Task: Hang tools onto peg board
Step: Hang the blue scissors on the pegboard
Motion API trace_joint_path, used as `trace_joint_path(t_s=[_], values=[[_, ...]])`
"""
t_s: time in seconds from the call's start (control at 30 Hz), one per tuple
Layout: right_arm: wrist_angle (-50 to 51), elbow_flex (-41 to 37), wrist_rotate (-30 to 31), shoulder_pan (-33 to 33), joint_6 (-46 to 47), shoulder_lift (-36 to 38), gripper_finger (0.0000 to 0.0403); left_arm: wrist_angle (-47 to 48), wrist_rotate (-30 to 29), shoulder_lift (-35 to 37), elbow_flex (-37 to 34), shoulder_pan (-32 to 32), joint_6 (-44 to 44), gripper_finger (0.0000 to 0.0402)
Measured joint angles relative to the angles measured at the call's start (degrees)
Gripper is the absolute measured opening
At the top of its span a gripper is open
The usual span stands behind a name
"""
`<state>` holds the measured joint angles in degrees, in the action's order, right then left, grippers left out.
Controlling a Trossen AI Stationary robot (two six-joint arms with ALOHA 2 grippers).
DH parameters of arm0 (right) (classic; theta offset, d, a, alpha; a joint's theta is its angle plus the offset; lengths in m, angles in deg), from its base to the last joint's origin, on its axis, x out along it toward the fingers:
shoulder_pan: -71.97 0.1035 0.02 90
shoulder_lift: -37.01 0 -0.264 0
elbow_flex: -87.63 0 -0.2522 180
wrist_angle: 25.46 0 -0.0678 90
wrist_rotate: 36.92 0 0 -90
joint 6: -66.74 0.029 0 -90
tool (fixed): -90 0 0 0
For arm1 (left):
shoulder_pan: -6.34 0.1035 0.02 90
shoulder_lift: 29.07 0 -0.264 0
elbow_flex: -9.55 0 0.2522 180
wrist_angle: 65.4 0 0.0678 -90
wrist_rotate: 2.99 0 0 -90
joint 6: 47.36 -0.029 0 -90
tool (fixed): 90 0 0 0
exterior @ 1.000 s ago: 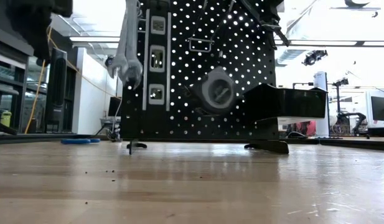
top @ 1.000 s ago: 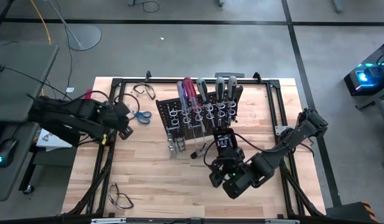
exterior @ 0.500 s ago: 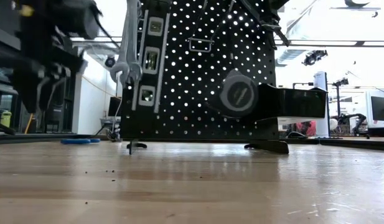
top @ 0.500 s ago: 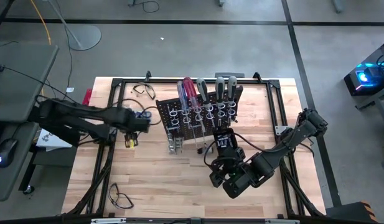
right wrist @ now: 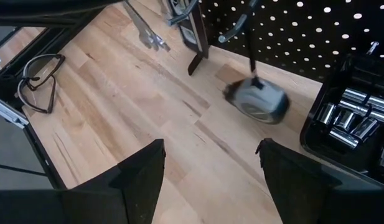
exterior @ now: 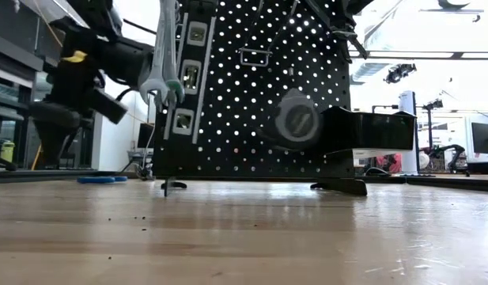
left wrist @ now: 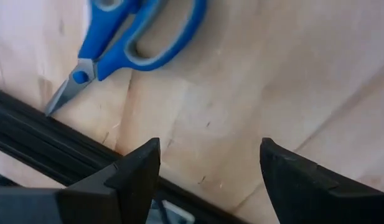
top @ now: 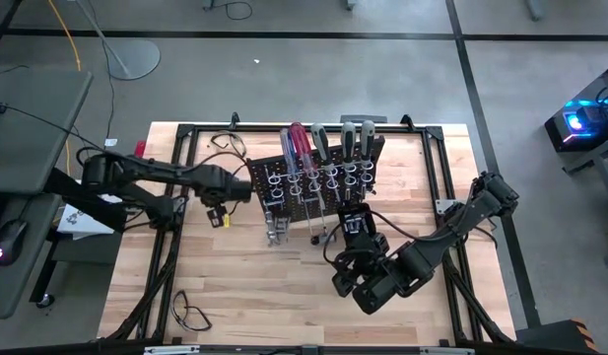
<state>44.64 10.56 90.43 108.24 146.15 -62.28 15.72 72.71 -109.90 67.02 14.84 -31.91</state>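
Blue-handled scissors (left wrist: pixel 142 31) lie flat on the wooden table, left of the peg board (top: pixel 318 182). My left gripper (left wrist: pixel 210 168) stands open just above the table beside them, pointing steeply down, touching nothing; in the high view it (top: pixel 228 189) covers them. Red, blue and grey-handled screwdrivers (top: pixel 323 140) stand in the board's rings. Silver wrenches (exterior: pixel 164 55) and a round grey tool (exterior: pixel 297 123) hang on its front. My right gripper (right wrist: pixel 210 168) waits open in front of the board (top: pixel 345 279).
A small black box (right wrist: pixel 353 118) with metal sockets is fixed to the board's front, above the table. Safety glasses lie at the near left (top: pixel 190 314) and the far left (top: pixel 230 146). A black frame rail (left wrist: pixel 48 143) runs close beside my left gripper. Bare wood (top: pixel 264 286) lies before the board.
My left gripper has travelled toward the peg board and sunk down beside the scissors, tipping to point steeply down. The round grey tool hanging on the board has swung sideways and the wrenches sway a little. My right arm has kept still.
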Motion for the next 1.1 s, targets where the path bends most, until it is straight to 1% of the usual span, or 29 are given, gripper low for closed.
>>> trace_joint_path(t_s=[0.13,0.2,0.27,0.37,0.47,0.7,0.83,0.97,1.1], values=[[0.0,0.0,-0.1,0.0,0.0,0.0,0.0252,0.1,-0.2,0.0,1.2,4.5,5.2,0.0254],[0.0,0.0,-0.1,0.0,0.0,0.0,0.0252,0.3,-0.4,0.1,1.5,7.1,4.8,0.0254],[0.0,0.0,0.0,0.0,0.0,0.0,0.0252,-0.1,-0.5,0.1,2.2,9.5,1.7,0.0254],[0.1,0.0,-0.1,0.0,0.0,0.0,0.0252,-1.8,-1.8,0.1,3.5,11.5,-5.9,0.0254],[0.1,0.0,-0.3,0.0,-0.4,0.0,0.0252,-4.9,-3.2,0.1,4.7,12.7,-15.2,0.0254],[0.1,0.0,-1.2,0.0,-0.4,0.0,0.0252,-11.1,-2.9,0.1,5.4,15.3,-37.1,0.0254],[0.1,0.0,-1.8,0.0,-0.4,0.0,0.0252,-12.4,2.1,0.1,4.0,16.7,-48.3,0.0250],[0.1,0.0,-2.0,0.0,-0.4,0.0,0.0252,-15.4,1.6,0.1,1.2,17.5,-58.9,0.0241],[0.1,0.0,-2.3,0.0,-0.4,0.0,0.0252,-21.0,0.3,0.1,-1.4,17.8,-64.3,0.0234]])
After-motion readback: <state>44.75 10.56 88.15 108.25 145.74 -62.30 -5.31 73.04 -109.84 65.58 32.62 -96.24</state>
